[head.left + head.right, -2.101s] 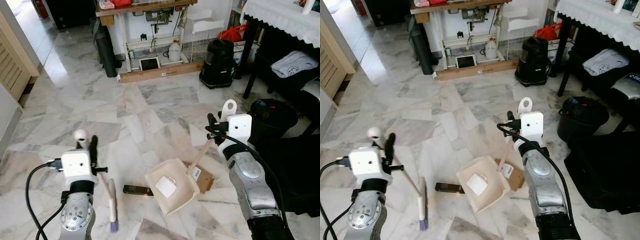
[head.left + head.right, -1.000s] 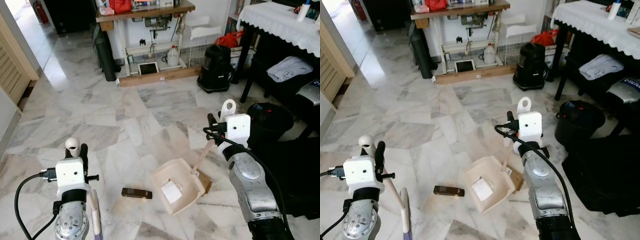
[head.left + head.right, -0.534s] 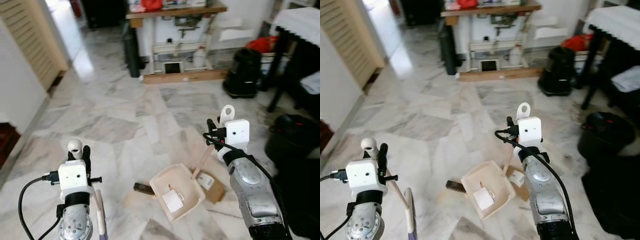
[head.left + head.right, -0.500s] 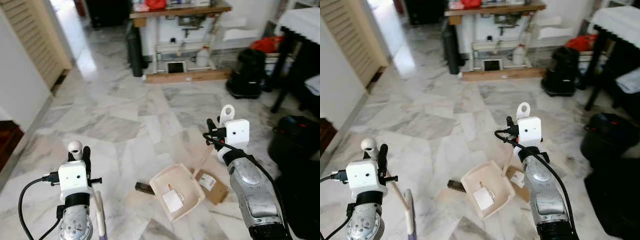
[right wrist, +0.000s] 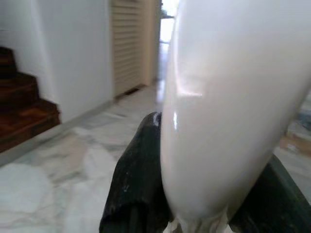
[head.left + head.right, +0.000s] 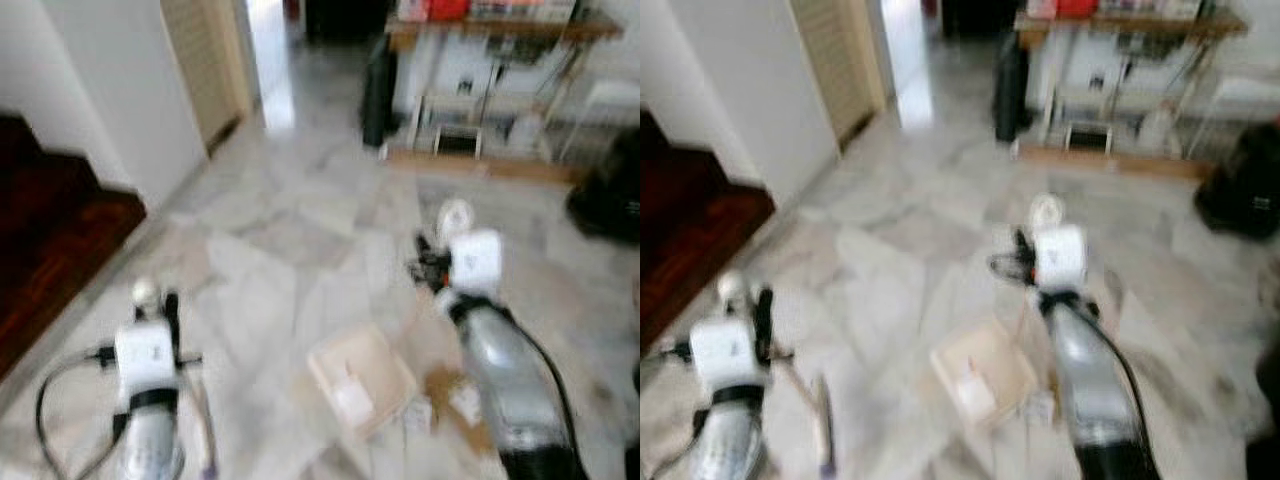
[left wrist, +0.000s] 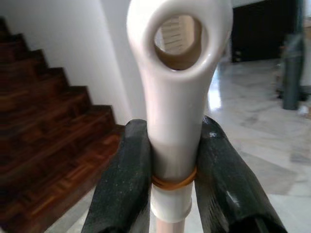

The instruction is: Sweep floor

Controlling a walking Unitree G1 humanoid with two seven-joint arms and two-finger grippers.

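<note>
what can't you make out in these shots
- Scraps beside the dustpan: motion blur in the eye views smears them.
- Brush head: a blurred streak in the right eye view.
- Dustpan handle: so close in the right wrist view that it hides the floor ahead.

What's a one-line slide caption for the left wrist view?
Left gripper clamps the white broom handle just below its hanging loop, wooden stairs and marble floor beyond.

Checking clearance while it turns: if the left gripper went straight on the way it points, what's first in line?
Probably the white wall beside the wooden stairs. The left gripper, shut on the broom handle, faces it over bare floor; depth is unclear.
</note>
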